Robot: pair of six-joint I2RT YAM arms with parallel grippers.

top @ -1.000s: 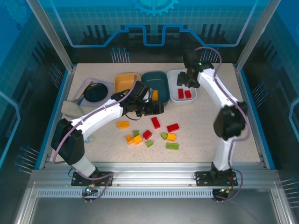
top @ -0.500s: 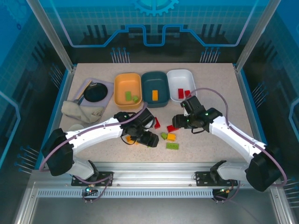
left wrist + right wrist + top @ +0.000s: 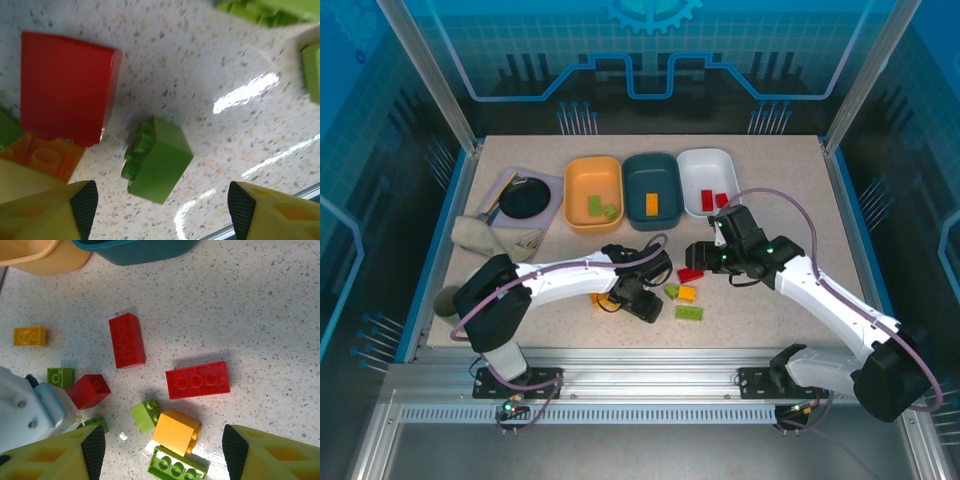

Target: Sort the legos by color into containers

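Left wrist view: the left gripper (image 3: pixel 160 210) has its black pads (image 3: pixel 84 205) apart on either side of a small green brick (image 3: pixel 157 160), which lies on its side on the table. The jaws have been narrowing over the last second, but there is a gap on both sides and nothing is gripped yet. A red brick (image 3: pixel 65 85) lies just beside it, resting partly over an orange brick (image 3: pixel 45 157).

The right gripper (image 3: pixel 162 450) hangs open and empty. An orange-yellow brick (image 3: pixel 175 432) and a long green one (image 3: pixel 177 465) lie between its fingers, and a long red brick (image 3: pixel 197 381) sits a little further out.

A second ago the left arm was up by the orange tub (image 3: pixel 582 185) and teal tub (image 3: pixel 665 180), and the right was over the white tub (image 3: pixel 705 165). Both have since come back down to the loose pile mid-table. I'd say that round of drops is finished and two fresh pickups are starting. Green bricks lie in the orange tub, an orange one in the teal, reds in the white.
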